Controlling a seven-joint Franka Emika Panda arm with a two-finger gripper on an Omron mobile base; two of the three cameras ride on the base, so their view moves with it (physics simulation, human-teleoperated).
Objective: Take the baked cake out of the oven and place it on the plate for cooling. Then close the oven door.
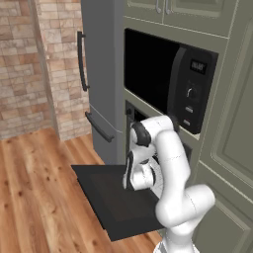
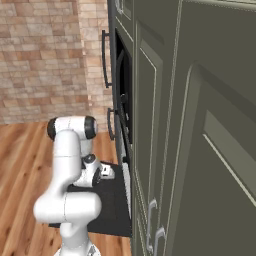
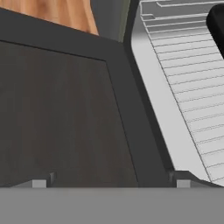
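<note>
Jaws wide and empty, our gripper (image 3: 111, 183) hangs over the dropped oven door (image 1: 118, 197); next we must reach onto the wire rack (image 3: 188, 109), where a dark shape, perhaps the cake, sits.

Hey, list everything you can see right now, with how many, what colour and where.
oven door: one, black, dropped open flat over the floor, under the arm.
oven: one, pale interior with wire rack, behind the open door.
microwave: one, black, side keypad, built in above the oven.
fridge: one, grey, two dark handles, left of the oven.
cabinets: several doors, grey-green, around the appliances.
brick wall: one, beige-pink, far left.
floor: wood planks, orange-brown, below.
dark object: one, black, on the rack's edge; cannot tell what it is.
arm: one, white with dark joints, over the door.
hand: one, open, holding nothing, above the door's hinge edge.
</note>
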